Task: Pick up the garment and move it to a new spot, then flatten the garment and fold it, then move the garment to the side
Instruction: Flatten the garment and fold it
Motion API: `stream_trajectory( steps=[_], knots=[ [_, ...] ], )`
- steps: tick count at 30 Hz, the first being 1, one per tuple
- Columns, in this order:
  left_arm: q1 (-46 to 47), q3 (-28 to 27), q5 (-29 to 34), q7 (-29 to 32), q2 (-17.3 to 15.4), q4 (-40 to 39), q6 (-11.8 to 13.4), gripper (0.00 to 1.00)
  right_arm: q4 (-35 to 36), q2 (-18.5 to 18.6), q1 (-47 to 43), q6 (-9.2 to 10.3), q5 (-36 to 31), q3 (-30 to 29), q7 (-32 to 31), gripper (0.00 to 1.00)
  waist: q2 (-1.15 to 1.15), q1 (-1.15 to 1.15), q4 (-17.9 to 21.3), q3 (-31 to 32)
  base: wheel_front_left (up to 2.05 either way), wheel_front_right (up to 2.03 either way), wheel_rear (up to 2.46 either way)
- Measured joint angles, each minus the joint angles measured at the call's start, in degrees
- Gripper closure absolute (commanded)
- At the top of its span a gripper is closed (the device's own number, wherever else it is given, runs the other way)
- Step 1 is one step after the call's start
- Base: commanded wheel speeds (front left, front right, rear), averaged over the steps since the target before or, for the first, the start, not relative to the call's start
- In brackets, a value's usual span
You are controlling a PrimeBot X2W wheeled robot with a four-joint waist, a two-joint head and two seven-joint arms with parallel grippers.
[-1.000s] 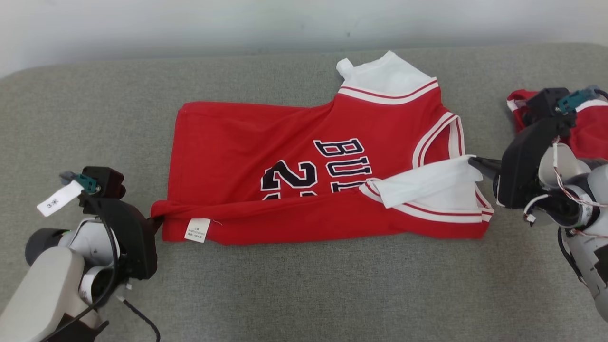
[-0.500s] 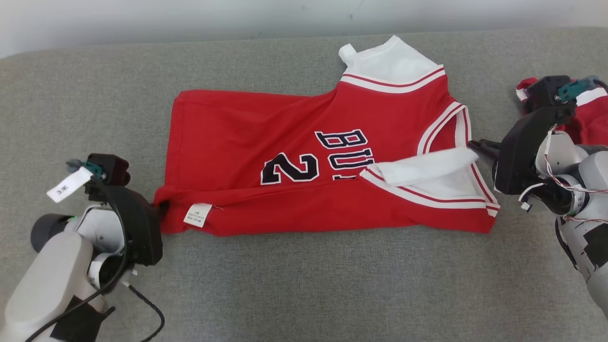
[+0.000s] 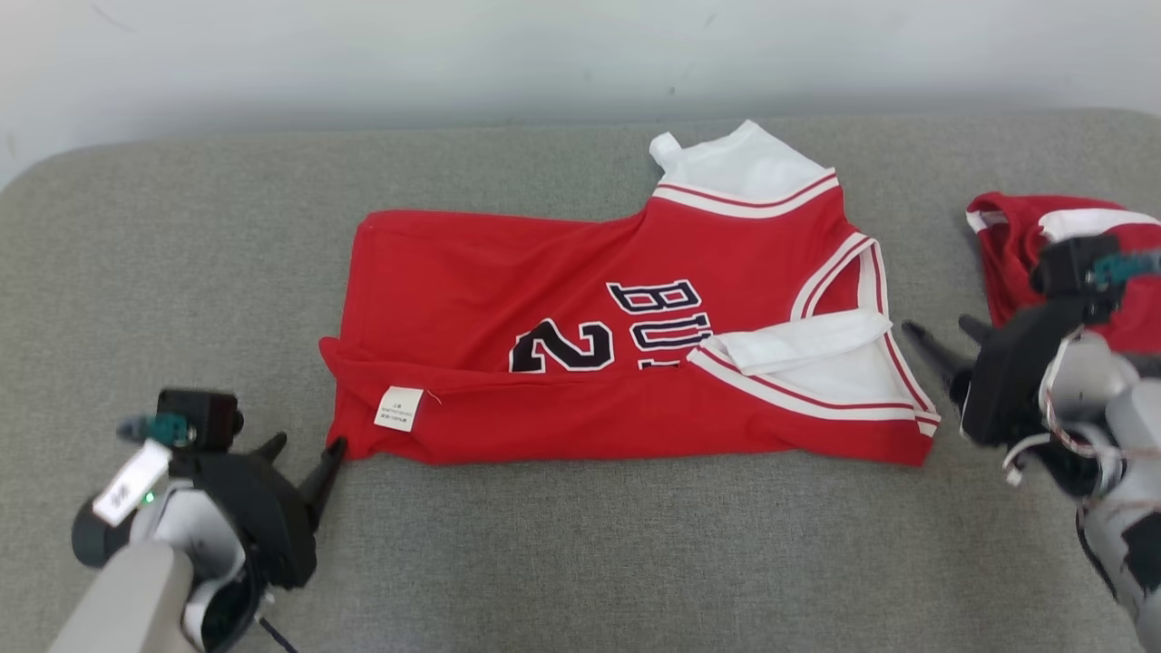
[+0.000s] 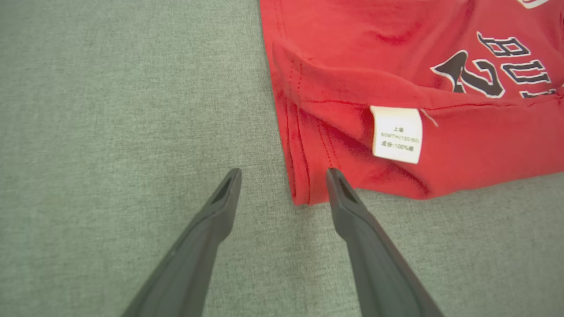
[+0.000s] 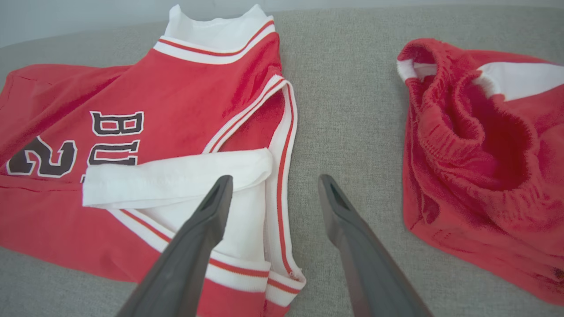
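The red jersey (image 3: 580, 363) with white trim and dark lettering lies flat on the grey cushion, its near long edge folded over so a white care label (image 3: 399, 408) faces up. My left gripper (image 3: 304, 449) is open at the jersey's lower left hem corner. In the left wrist view that corner (image 4: 302, 193) sits between the spread fingers of my left gripper (image 4: 283, 174). My right gripper (image 3: 939, 331) is open just right of the white armhole fold (image 3: 807, 340). In the right wrist view my right gripper (image 5: 275, 179) hovers over the striped trim, holding nothing.
A second red garment with an elastic waistband (image 3: 1025, 245) lies crumpled at the right, partly behind my right arm, also visible as red shorts (image 5: 476, 154). The grey cushion (image 3: 580, 562) stretches wide in front of the jersey. A pale wall (image 3: 544, 54) runs along the back.
Both grippers have let go of the jersey, left at the hem corner, right at the white armhole fold. The jersey now rests flat. The camera has shifted.
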State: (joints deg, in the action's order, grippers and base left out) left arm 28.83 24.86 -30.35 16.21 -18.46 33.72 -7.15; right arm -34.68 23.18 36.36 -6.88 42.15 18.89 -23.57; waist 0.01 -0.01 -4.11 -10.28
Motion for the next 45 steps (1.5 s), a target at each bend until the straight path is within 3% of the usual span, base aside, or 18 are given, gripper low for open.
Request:
stream_trajectory(
  steps=[8, 19, 28, 39, 40, 41, 42, 45],
  knots=[
    [-9.2, 0.0, 0.6, -8.7, 1.5, -6.3, 1.4, 0.0, 7.1, 1.6, -12.1, -0.02, -1.1, -0.3, 7.6, 0.0, -0.01, -0.01, -1.3, 1.7, 0.0, 0.0, 0.0],
    [-9.7, -1.6, 1.5, -15.0, 1.5, -8.3, 3.2, 0.0, 10.7, 1.0, -15.8, 0.92, -3.0, 0.0, 11.6, 0.0, -0.01, 0.0, -0.5, -0.3, 0.0, 0.0, 0.0],
    [-6.4, -1.6, 1.5, -16.2, 2.5, -6.1, 3.2, 0.0, 11.0, 0.4, -16.0, 2.9, -4.7, 0.3, 13.1, 0.0, -0.01, 0.01, 0.8, -2.8, 0.0, 0.0, 0.0],
    [-4.6, -1.1, -0.9, -14.0, 5.2, 0.6, 2.1, 0.0, 10.0, 0.1, -15.8, 3.88, -5.2, 1.1, 13.4, 0.0, -0.01, 0.0, 0.4, -4.3, 0.0, 0.0, 0.0],
    [-4.4, -1.2, -1.0, -13.8, 5.4, 0.9, 2.0, 0.14, 9.7, 0.1, -15.8, 3.88, -5.2, 1.1, 13.4, 0.42, -0.01, 0.0, 0.3, -4.3, 0.0, 0.0, 0.0],
    [-4.0, -1.2, -1.2, -13.6, 5.6, 1.4, 2.0, 0.61, 9.5, 0.1, -15.8, 3.88, -5.2, 1.2, 13.2, 0.95, -0.01, 0.0, 0.2, -4.3, 0.0, 0.0, 0.0],
    [-3.7, -1.2, -1.9, -13.2, 5.7, 1.8, 2.0, 1.0, 9.3, 0.1, -15.7, 3.87, -5.2, 1.4, 13.0, 1.0, -0.01, 0.0, 0.2, -4.3, 0.0, 0.0, 0.0],
    [-3.3, -1.3, -2.9, -13.0, 5.8, 2.9, 1.5, 1.0, 9.0, -0.5, -15.4, 3.78, -5.2, 1.7, 13.0, 1.0, -0.01, 0.0, 0.0, -4.1, 0.0, 0.0, 0.0]
  ],
)
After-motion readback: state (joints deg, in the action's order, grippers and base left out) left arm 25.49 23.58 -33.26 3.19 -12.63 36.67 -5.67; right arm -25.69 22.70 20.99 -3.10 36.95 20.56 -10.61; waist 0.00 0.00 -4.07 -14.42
